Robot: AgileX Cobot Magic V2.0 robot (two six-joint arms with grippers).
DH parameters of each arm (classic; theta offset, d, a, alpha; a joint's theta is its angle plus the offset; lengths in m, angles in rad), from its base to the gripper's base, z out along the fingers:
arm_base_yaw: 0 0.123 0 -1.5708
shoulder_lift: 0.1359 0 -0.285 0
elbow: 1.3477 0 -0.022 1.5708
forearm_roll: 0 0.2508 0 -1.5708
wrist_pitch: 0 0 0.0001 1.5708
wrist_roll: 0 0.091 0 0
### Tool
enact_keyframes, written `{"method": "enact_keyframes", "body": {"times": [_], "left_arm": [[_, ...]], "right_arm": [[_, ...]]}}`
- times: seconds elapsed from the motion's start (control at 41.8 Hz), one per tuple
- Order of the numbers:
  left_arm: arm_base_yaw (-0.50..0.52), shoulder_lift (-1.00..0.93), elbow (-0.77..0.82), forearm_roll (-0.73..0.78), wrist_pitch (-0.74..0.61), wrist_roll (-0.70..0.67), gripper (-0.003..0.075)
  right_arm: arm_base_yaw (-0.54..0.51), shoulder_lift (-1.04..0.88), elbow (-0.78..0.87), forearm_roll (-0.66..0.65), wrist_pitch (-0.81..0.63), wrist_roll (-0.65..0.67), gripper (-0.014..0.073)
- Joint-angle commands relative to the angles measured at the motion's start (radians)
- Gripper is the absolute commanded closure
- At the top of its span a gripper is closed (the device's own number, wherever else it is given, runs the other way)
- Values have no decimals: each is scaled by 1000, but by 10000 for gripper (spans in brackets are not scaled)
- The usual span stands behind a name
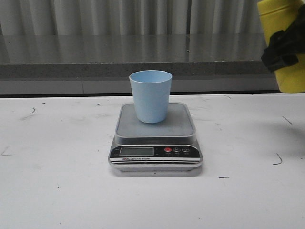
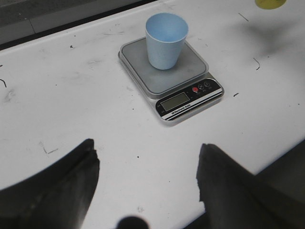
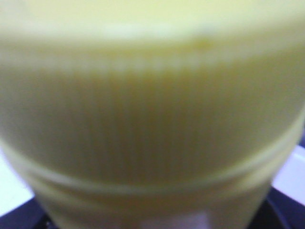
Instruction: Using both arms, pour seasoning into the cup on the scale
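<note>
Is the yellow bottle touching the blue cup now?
Apart. The front view shows the yellow bottle held high at the right edge, with clear background between it and the blue cup standing on the scale.

The right tool (image 1: 282, 50) hangs high at the far right of the front view, clamped around the seasoning bottle (image 1: 286, 28). The left tool (image 2: 147, 188) hovers above the worktop, fingers (image 2: 71, 186) spread wide, holding nothing.

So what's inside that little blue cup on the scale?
Nothing visible: the cup shows only bare pale blue inner wall from the left wrist view. Its very bottom is hidden by the rim. It stands upright on the scale.
</note>
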Motion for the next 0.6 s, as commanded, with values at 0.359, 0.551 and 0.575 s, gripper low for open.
{"method": "enact_keyframes", "body": {"times": [0.359,0.551,0.575], "left_arm": [[-6,0,-25,-9,-67,2,283],[-6,0,-25,-9,-67,2,283],[-6,0,-25,-9,-67,2,283]], "right_arm": [[374,66,-402,-624,623,-14,272],[456,142,-416,-899,747,-14,272],[464,154,-416,-921,757,-14,272]]}}
